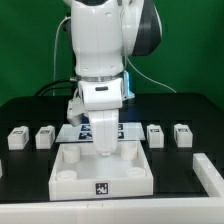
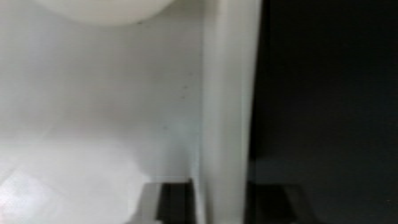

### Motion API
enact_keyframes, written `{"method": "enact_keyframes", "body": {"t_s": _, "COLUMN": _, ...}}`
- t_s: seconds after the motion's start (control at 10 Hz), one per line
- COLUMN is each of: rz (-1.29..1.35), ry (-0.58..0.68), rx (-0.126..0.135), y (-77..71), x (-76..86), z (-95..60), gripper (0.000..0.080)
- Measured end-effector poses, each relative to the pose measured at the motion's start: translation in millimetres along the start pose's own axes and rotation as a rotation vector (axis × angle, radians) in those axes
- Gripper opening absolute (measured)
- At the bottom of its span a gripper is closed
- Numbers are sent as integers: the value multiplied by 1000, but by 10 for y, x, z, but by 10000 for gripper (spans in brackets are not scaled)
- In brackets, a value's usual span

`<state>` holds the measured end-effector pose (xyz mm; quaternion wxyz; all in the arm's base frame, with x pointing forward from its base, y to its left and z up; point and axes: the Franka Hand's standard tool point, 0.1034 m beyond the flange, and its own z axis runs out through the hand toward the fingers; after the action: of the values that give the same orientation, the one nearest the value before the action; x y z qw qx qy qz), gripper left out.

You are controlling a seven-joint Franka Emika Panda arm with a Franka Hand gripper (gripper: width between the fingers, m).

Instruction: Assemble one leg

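The jaws are standing a little apart. In the exterior view the gripper (image 1: pixel 103 138) is pointing straight down with its tip sitting low against the rear part of the white square panel (image 1: pixel 100 172), and its own body is hiding the fingers. The wrist view is showing a blurred white surface close up with black beside it, and both dark fingertips at the bottom, one on each side of the panel's raised side wall, but nothing is confirming a hold on anything.

Behind the gripper, the marker board (image 1: pixel 72 129) is lying flat on the black table (image 1: pixel 30 175). All four pegs are standing loose in a row on that table, apart from the gripper. The nearest leg (image 1: pixel 155 134) is sitting just off the panel's rear corner on the exterior view's right, with a second leg (image 1: pixel 182 133) beyond it. A third leg (image 1: pixel 45 136) and a fourth leg (image 1: pixel 17 138) are standing on the exterior view's left.

Each leg is looking like a small rigid plastic block, so it is likely light, stiff and rather slick. Pinching it across two opposite flat sides, near mid-height, is probably the safest hold, since a smooth block could twist if caught at a corner.
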<state>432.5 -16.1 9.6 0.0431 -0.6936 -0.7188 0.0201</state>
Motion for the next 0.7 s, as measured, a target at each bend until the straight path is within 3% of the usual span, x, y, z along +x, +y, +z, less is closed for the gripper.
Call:
{"method": "enact_keyframes", "body": {"t_s": 0.1, "rz": 0, "ry": 0, "rx": -10, "y": 20, "x": -1, "z": -10, "gripper": 64}}
{"method": "enact_keyframes", "body": {"t_s": 0.7, "rz": 0, "ry": 0, "rx": -11, "y": 24, "x": -1, "z": -12, "gripper": 64}}
